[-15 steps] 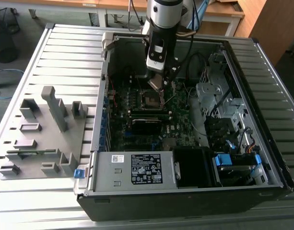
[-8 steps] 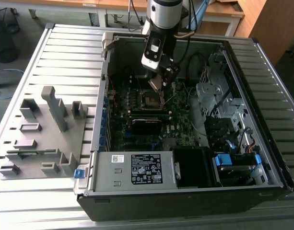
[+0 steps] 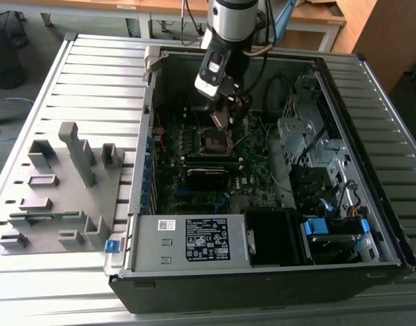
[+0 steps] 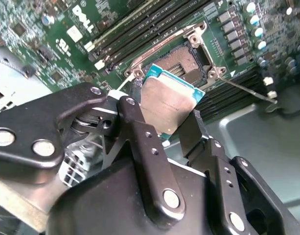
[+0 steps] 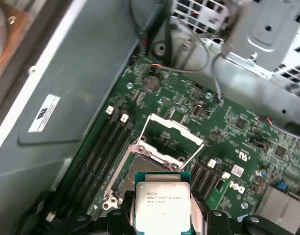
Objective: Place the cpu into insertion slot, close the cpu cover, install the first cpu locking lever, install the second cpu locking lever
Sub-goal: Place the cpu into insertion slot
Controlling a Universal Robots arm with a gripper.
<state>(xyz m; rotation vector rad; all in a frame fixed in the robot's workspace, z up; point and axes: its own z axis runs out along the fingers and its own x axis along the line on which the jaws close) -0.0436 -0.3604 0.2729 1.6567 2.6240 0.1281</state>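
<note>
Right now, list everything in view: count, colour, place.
Slatted metal table: one, grey, under everything.
Open computer case: one, black, on the table.
Circuit-board motherboard: one, green, inside the case.
Square chip socket: one, dark, on the motherboard, uncovered.
Thin metal-frame cpu cover: one, silvery, raised off the socket.
Flat square metal-topped cpu: one, silver-grey, above the socket.
Boxy power supply: one, silver, in the case.
Moulded fixture tray: one, grey, exterior view's left of the case.
Two-fingered gripper: one, black, shut on the cpu.

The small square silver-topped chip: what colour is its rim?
The cpu has a teal-green rim, clearest in the second wrist view.
</note>
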